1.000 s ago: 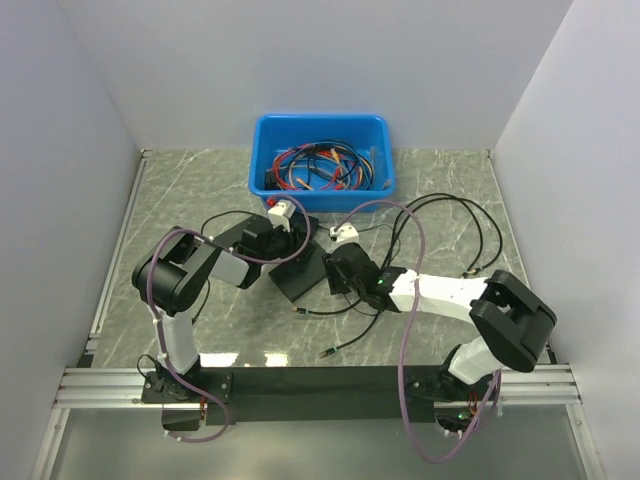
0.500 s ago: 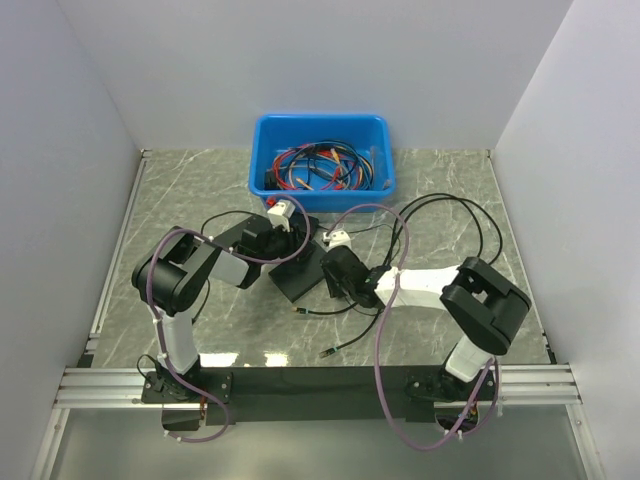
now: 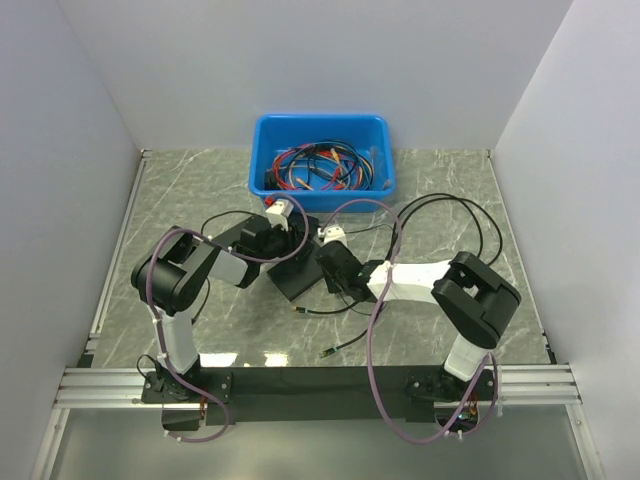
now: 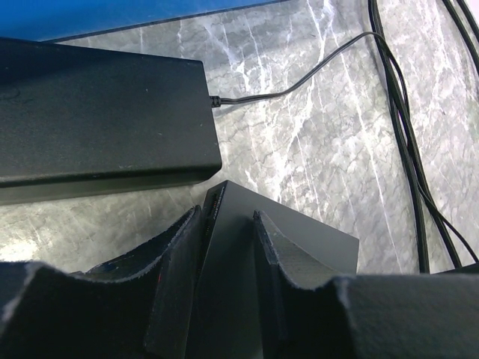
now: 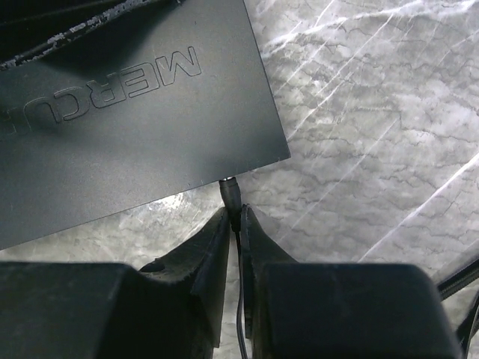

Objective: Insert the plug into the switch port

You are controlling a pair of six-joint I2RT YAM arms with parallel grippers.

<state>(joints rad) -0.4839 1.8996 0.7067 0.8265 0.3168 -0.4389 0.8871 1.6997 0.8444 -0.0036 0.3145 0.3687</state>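
The switch (image 5: 127, 112) is a flat black box with raised lettering, lying mid-table (image 3: 298, 272). My left gripper (image 4: 228, 221) is shut on one corner of it (image 4: 299, 239), one finger on each side of the edge. The plug (image 5: 230, 193) is a small black barrel on a thin black cable. Its tip meets the switch's side edge, where a sliver of metal shows. My right gripper (image 5: 234, 217) is shut on the plug's rear, and the cable runs back between the fingers. Seen from above, the right gripper (image 3: 330, 270) sits at the switch's right side.
A black brick-shaped adapter (image 4: 97, 120) lies just beyond the left gripper, with a thin lead. A blue bin (image 3: 262, 150) of red, blue and black cables stands at the back. Loose black cables (image 3: 470, 225) loop to the right, and two short cable ends (image 3: 335, 348) lie near the front.
The right arm has folded and moved left toward the switch, and its jaws have closed in on the plug. The left arm and the switch have stayed put.
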